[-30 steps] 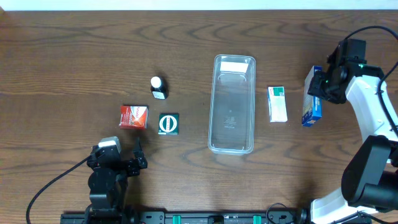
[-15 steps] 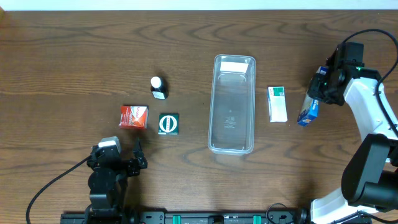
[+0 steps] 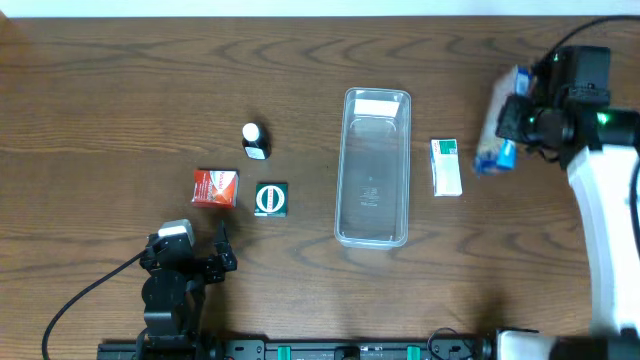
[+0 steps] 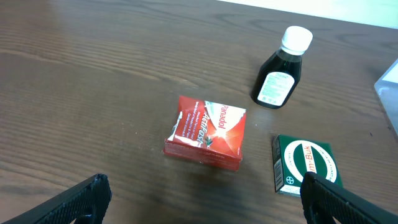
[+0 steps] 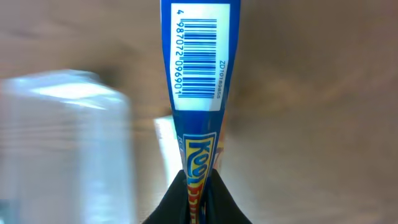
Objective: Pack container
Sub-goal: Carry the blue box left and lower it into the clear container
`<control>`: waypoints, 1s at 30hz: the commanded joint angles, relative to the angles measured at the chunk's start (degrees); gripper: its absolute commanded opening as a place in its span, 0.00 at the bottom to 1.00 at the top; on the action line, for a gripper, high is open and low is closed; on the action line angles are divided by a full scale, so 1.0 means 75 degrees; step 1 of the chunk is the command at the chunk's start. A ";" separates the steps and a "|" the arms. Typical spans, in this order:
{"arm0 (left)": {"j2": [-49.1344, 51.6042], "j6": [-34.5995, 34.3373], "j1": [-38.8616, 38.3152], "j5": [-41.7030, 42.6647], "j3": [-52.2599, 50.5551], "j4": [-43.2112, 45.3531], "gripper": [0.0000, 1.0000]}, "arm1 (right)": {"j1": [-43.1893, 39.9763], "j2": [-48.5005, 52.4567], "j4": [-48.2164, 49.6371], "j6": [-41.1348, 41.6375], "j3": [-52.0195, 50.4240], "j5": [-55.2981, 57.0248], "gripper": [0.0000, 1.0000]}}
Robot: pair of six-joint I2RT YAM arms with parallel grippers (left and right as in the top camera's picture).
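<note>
Right fingers [image 5: 177,200] clamp the blue box [image 3: 497,135] at the container's [image 3: 372,205] 3 o'clock; a white box [image 3: 446,167] lies between them. Left fingers [image 4: 74,202] gape, red box [image 4: 207,132] at their 12.

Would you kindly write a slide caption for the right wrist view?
Right hand pinching a blue barcoded box, clear container blurred at left.
</note>
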 commanded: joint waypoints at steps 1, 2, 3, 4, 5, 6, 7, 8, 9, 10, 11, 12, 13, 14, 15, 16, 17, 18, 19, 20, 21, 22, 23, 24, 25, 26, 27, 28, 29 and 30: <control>-0.0047 0.0102 0.0029 -0.0032 -0.0131 -0.0015 0.98 | 0.0860 -0.0361 0.0064 0.0752 0.0108 -0.0312 0.03; -0.0047 0.0102 0.0032 -0.0032 -0.0131 -0.0015 0.98 | 0.1116 -0.0361 0.0131 0.0906 0.0105 -0.0309 0.03; -0.0047 0.0102 0.0029 -0.0032 -0.0131 -0.0015 0.98 | 0.1402 -0.0335 0.0233 0.1087 0.0090 -0.0309 0.03; -0.0047 0.0102 0.0029 -0.0032 -0.0131 -0.0015 0.98 | 0.1696 -0.0268 0.0376 0.1297 0.0050 -0.0309 0.03; -0.0047 0.0102 0.0029 -0.0032 -0.0131 -0.0015 0.98 | 0.1982 -0.0187 0.0504 0.1545 0.0017 -0.0297 0.03; -0.0047 0.0102 0.0029 -0.0032 -0.0131 -0.0015 0.98 | 0.2259 -0.0061 0.0641 0.1807 -0.0009 -0.0251 0.02; -0.0047 0.0102 0.0029 -0.0032 -0.0131 -0.0015 0.98 | 0.2474 0.0067 0.0729 0.2049 -0.0015 -0.0169 0.02; -0.0047 0.0102 0.0029 -0.0032 -0.0131 -0.0015 0.98 | 0.2704 0.0248 0.0831 0.2314 -0.0015 -0.0038 0.02; -0.0047 0.0102 0.0029 -0.0032 -0.0131 -0.0015 0.98 | 0.2911 0.0449 0.0933 0.2527 -0.0015 0.0090 0.02; -0.0047 0.0102 0.0029 -0.0032 -0.0131 -0.0015 0.98 | 0.3066 0.0632 0.1005 0.2696 -0.0015 0.0181 0.02; -0.0047 0.0102 0.0029 -0.0032 -0.0131 -0.0015 0.98 | 0.3226 0.0863 0.1093 0.2862 -0.0015 0.0219 0.03; -0.0047 0.0102 0.0029 -0.0032 -0.0131 -0.0015 0.98 | 0.3363 0.1105 0.1183 0.2990 -0.0015 0.0227 0.03; -0.0047 0.0102 0.0029 -0.0032 -0.0131 -0.0015 0.98 | 0.3468 0.1317 0.1271 0.3063 -0.0015 0.0230 0.03; -0.0047 0.0102 0.0029 -0.0032 -0.0131 -0.0015 0.98 | 0.3579 0.1614 0.1387 0.3133 -0.0015 0.0280 0.03; -0.0047 0.0102 0.0029 -0.0032 -0.0131 -0.0015 0.98 | 0.3640 0.1842 0.1460 0.3200 -0.0015 0.0379 0.04; -0.0047 0.0102 0.0029 -0.0032 -0.0131 -0.0015 0.98 | 0.3687 0.2087 0.1501 0.3308 -0.0015 0.0522 0.04; -0.0047 0.0102 0.0029 -0.0032 -0.0131 -0.0015 0.98 | 0.3704 0.2302 0.1524 0.3398 -0.0015 0.0627 0.04; -0.0047 0.0102 0.0029 -0.0032 -0.0131 -0.0015 0.98 | 0.3704 0.2553 0.1565 0.3436 -0.0015 0.0647 0.04; -0.0047 0.0102 0.0029 -0.0032 -0.0131 -0.0015 0.98 | 0.3701 0.2736 0.1614 0.3436 -0.0015 0.0624 0.04; -0.0047 0.0102 0.0029 -0.0032 -0.0131 -0.0015 0.98 | 0.3701 0.2926 0.1693 0.3433 -0.0015 0.0624 0.04; -0.0047 0.0102 0.0029 -0.0032 -0.0131 -0.0015 0.98 | 0.3704 0.3092 0.1789 0.3427 -0.0015 0.0624 0.04; -0.0047 0.0102 0.0032 -0.0032 -0.0131 -0.0015 0.98 | 0.3704 0.3223 0.1886 0.3363 -0.0015 0.0624 0.04; -0.0047 0.0102 0.0029 -0.0032 -0.0131 -0.0015 0.98 | 0.3704 0.3343 0.2020 0.3182 -0.0015 0.0624 0.05; -0.0047 0.0102 0.0029 -0.0032 -0.0131 -0.0015 0.98 | 0.3704 0.3453 0.2154 0.2964 -0.0015 0.0624 0.05; -0.0047 0.0102 0.0029 -0.0032 -0.0131 -0.0015 0.98 | 0.3704 0.3520 0.2247 0.2827 -0.0015 0.0621 0.06; -0.0047 0.0102 0.0029 -0.0032 -0.0131 -0.0015 0.98 | 0.3704 0.3570 0.2326 0.2669 -0.0015 0.0624 0.07; -0.0047 0.0102 0.0032 -0.0032 -0.0131 -0.0012 0.98 | 0.3704 0.3608 0.2384 0.2512 -0.0015 0.0627 0.08; -0.0047 0.0102 0.0032 -0.0032 -0.0131 -0.0015 0.98 | 0.3704 0.3611 0.2436 0.2352 -0.0015 0.0627 0.10; -0.0047 0.0102 0.0029 -0.0032 -0.0131 -0.0015 0.98 | 0.3704 0.3614 0.2486 0.2200 -0.0015 0.0597 0.11; -0.0047 0.0102 0.0032 -0.0032 -0.0131 -0.0012 0.98 | 0.3704 0.3614 0.2535 0.2052 -0.0015 0.0533 0.12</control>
